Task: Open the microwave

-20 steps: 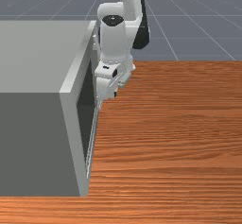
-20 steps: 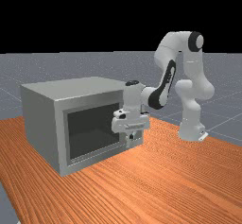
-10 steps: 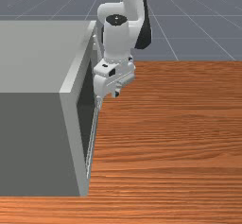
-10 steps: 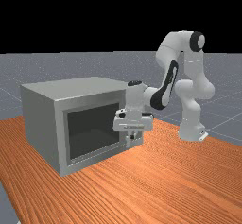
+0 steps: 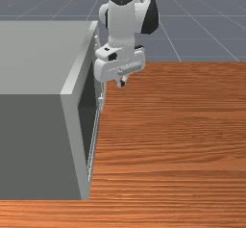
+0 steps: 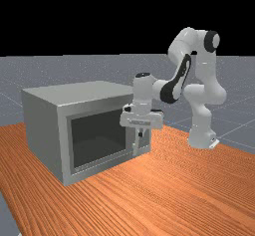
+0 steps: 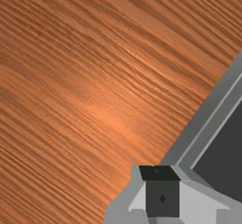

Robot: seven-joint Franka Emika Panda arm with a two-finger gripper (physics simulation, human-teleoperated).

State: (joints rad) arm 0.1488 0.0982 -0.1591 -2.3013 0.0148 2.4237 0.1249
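End effector [image 6: 140, 133], white, two-fingered, pinched shut on nothing, hangs near the upright, pale grey bar handle [image 6: 136, 148] of the boxy grey microwave [image 6: 42, 135]. Best spread the fingers, straddle the bar squarely, then pull in an arc.

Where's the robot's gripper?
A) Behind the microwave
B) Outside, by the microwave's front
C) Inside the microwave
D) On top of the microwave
B: the gripper hangs just outside the front of the microwave, above the table.
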